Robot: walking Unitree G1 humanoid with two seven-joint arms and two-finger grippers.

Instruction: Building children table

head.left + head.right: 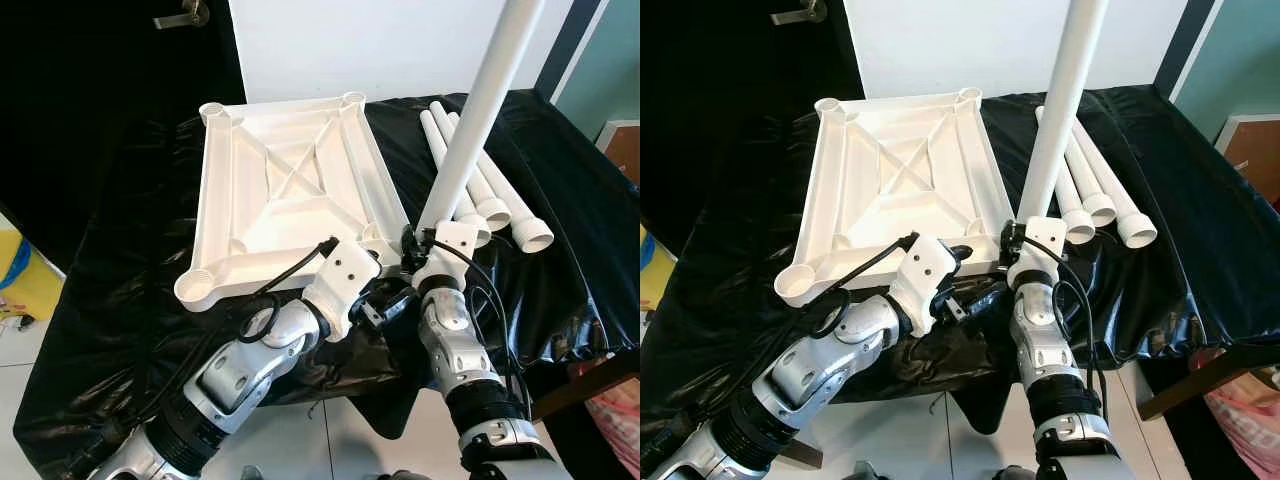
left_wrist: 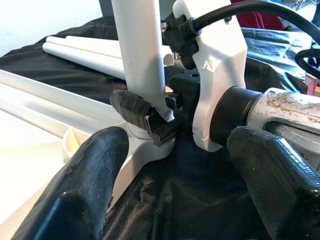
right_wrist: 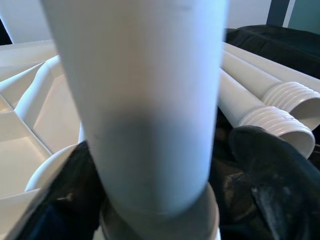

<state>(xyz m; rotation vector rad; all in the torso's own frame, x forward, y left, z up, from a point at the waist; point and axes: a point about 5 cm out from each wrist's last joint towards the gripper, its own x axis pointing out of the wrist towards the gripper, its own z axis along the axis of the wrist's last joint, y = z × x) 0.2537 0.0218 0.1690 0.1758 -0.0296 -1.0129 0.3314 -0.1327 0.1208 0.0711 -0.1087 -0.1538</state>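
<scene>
The white table top [image 1: 290, 180] lies upside down on the black-covered table, with a round socket at each corner. A white table leg [image 1: 480, 110] stands nearly upright, leaning slightly to the right, with its lower end at the near right corner socket [image 2: 145, 145]. My right gripper [image 1: 415, 245] is open around this leg just above the socket; its ribbed fingers [image 2: 135, 107] stand apart on either side of the tube. My left gripper [image 2: 175, 145] is open just in front of that corner, at the table's front edge, holding nothing. Three more white legs [image 1: 500, 200] lie side by side on the cloth to the right.
Black cloth [image 1: 120, 300] drapes over the table's edges down to the tiled floor [image 1: 300, 430]. A yellow object [image 1: 25, 275] stands low at the left. A wooden piece [image 1: 590, 380] and a pink bag are at the lower right. A white wall is behind.
</scene>
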